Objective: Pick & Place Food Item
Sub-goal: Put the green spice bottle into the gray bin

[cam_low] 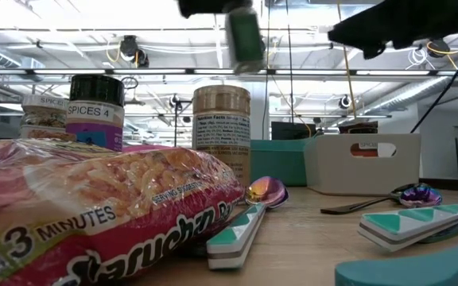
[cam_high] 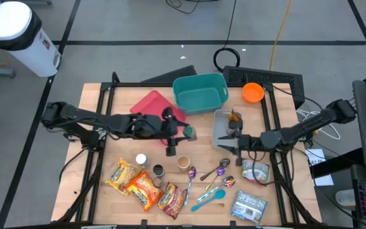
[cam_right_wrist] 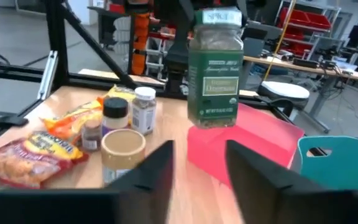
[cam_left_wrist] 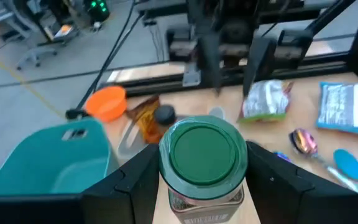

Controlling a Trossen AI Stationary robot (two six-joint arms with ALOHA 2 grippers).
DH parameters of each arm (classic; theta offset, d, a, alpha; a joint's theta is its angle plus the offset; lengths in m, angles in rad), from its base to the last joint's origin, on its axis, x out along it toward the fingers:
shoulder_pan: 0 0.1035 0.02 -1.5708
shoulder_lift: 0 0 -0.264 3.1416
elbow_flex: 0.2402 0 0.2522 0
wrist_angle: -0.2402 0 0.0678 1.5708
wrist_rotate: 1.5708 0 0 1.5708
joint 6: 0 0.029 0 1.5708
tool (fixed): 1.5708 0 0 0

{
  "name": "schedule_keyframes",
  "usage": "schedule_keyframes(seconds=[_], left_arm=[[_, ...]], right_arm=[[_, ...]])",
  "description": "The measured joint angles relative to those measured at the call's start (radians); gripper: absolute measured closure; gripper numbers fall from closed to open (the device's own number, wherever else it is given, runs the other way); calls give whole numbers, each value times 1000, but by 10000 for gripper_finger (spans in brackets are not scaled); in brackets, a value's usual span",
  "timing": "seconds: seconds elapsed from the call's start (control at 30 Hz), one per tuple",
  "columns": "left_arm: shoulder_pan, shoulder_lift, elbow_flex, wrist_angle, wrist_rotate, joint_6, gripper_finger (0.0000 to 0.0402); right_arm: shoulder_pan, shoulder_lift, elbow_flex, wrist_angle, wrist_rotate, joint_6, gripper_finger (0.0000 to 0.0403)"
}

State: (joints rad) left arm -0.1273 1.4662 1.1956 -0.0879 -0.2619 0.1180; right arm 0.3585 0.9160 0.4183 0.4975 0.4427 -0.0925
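**Green-lidded jar held in the air**

The left gripper [cam_high: 182,132] clamps a green-lidded spice jar [cam_left_wrist: 205,163], lifted above mid-table beside the red tray [cam_high: 152,104]. The right gripper [cam_high: 226,145] hangs by the grey bin [cam_high: 221,119], fingers parted, empty. Three noodle packets [cam_high: 146,187] lie together up front; two silver pouches [cam_high: 254,170] sit right.

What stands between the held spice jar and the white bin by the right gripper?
Nothing visible does. The left gripper holds the spice jar in the air above bare tabletop, and the white bin lies just beyond it. The right gripper, open, waits beside that bin.
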Motion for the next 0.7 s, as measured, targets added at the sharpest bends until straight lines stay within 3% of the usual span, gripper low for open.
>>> schedule_keyframes(seconds=[0.17,0.3,0.43,0.7], left_arm=[[-3,103,86,-9,39,25,198],[-6,155,137,-2,99,44,198],[-5,187,165,-15,132,45,198],[-6,185,171,-27,134,49,198]], right_arm=[[-56,160,-1,192,-1,-12,151],[-99,241,0,297,-43,-2,107],[-142,306,0,378,-195,59,98],[-157,402,16,468,-334,56,120]])
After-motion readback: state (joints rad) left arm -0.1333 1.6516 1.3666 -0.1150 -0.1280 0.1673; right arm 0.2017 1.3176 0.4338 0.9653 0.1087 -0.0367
